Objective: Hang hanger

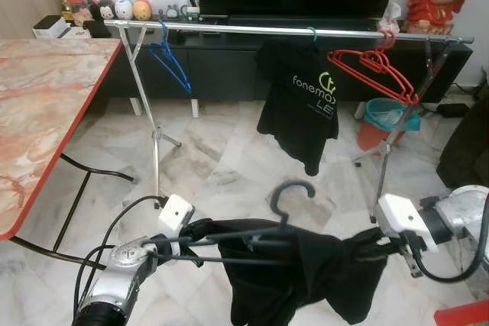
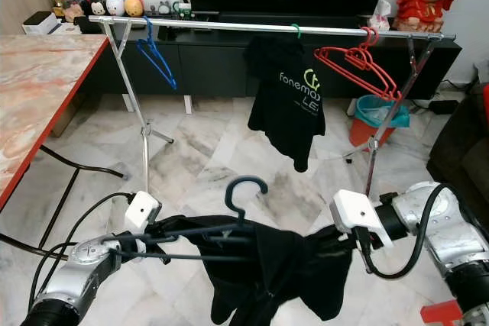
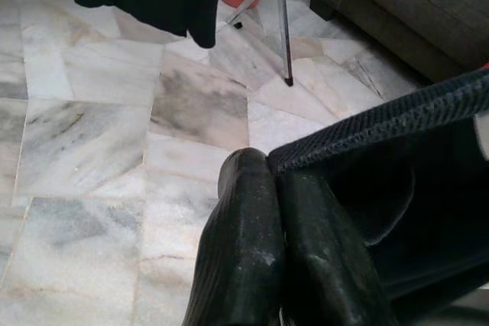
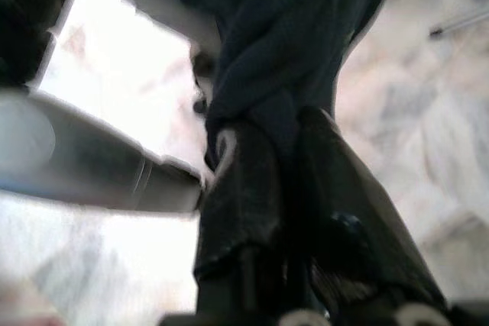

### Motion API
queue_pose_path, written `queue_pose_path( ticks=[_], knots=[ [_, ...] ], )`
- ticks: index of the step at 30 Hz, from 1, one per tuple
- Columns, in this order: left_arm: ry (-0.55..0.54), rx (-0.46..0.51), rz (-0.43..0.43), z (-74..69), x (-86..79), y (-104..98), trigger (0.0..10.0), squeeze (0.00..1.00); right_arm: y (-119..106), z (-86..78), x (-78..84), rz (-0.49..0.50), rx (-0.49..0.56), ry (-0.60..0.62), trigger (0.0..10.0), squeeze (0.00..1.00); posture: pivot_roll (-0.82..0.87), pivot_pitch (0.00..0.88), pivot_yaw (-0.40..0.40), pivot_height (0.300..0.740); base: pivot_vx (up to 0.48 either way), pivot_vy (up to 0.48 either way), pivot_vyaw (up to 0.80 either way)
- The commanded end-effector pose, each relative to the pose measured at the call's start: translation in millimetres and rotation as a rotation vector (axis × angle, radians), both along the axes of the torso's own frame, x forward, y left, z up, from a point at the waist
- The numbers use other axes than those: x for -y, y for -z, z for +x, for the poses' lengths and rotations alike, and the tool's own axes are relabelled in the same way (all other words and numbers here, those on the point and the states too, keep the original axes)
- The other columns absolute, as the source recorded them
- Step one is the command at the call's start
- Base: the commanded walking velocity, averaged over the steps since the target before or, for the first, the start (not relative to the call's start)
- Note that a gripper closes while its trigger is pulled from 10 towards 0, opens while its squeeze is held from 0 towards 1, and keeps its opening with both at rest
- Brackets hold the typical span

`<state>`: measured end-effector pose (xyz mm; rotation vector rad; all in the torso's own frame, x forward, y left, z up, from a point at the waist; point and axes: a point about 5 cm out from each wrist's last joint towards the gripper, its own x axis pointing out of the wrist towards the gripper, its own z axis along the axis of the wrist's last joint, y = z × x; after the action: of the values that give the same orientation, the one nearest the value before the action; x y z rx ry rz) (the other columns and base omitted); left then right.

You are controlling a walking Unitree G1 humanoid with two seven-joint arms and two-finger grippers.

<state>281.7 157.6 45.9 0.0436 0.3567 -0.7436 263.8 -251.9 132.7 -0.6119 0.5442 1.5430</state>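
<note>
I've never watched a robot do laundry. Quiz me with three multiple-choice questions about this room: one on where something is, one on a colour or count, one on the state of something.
1. Where does the black printed T-shirt hang?
A. on the rail
B. on the table
C. on the floor

2. What colour is the lone empty hanger near the rail's left end?
A. red
B. blue
C. white

3. How is the dark hanger with the black garment held?
A. hooked on the rail
B. lying on the floor
C. between the left gripper and right gripper

Answers: 1 A, its hanger hooks over the rail. 2 B, it is plainly blue. 3 C, both grippers are shut on it, well short of the rail.
</note>
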Motion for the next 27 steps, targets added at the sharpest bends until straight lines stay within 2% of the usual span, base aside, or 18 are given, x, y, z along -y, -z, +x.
queue_pose_path(
  ticks=[1, 5, 8, 13, 16, 18, 20, 23, 27],
  knots=[
    [-0.031, -0.010, 0.046, 1.4, -8.8, 0, 10.0, 0.00, -5, 4.1, 11.0, -0.079, 0.038, 0.015, 0.0, 0.00, 0.05, 0.000, -0.018, 0.740, 0.000, 0.000, 0.00],
    [-0.048, -0.004, 0.046, 3.0, -9.8, 0, 10.0, 0.00, -3, 15.2, 12.3, -0.124, 0.114, 0.089, 0.0, 0.00, 0.05, 0.000, -0.014, 0.740, 0.000, 0.000, 0.00],
    [-0.048, -0.006, 0.052, 2.8, -11.2, 0, 10.0, 0.00, -3, 10.2, 16.9, -0.173, 0.103, 0.051, 0.0, 0.00, 0.05, 0.000, -0.012, 0.740, 0.000, 0.000, 0.00],
    [-0.047, -0.013, 0.066, 2.5, -14.1, 0, 10.0, 0.00, -2, 15.5, 28.3, -0.298, 0.181, 0.069, 0.0, 0.00, 0.05, 0.000, -0.007, 0.740, 0.000, 0.000, 0.00],
    [-0.036, -0.019, 0.079, 1.7, -14.0, 1, 10.0, 0.00, -7, 21.3, 28.0, -0.276, 0.224, 0.109, 0.0, 0.00, 0.05, 0.000, -0.006, 0.740, 0.000, 0.000, 0.00],
    [-0.022, -0.029, 0.104, -0.5, -13.2, 5, 10.0, 0.00, -14, 28.5, 33.5, -0.321, 0.303, 0.150, 0.0, 0.00, 0.04, 0.000, -0.005, 0.740, 0.000, 0.000, 0.00],
    [-0.009, -0.035, 0.130, -2.6, -13.4, 8, 10.0, 0.00, -19, 31.2, 34.8, -0.306, 0.332, 0.173, 0.0, 0.00, 0.04, 0.000, -0.004, 0.740, 0.000, 0.000, 0.00],
    [-0.006, -0.044, 0.127, -4.4, -13.0, 11, 10.0, 0.00, -24, 30.5, 35.3, -0.279, 0.332, 0.177, 0.0, 0.00, 0.04, 0.000, -0.002, 0.740, 0.000, 0.000, 0.00],
    [0.011, -0.061, 0.156, -8.0, -13.3, 16, 10.0, 0.00, -29, 29.9, 43.2, -0.303, 0.356, 0.195, 0.0, 0.00, 0.03, 0.000, -0.001, 0.740, 0.000, 0.000, 0.00]
  ],
)
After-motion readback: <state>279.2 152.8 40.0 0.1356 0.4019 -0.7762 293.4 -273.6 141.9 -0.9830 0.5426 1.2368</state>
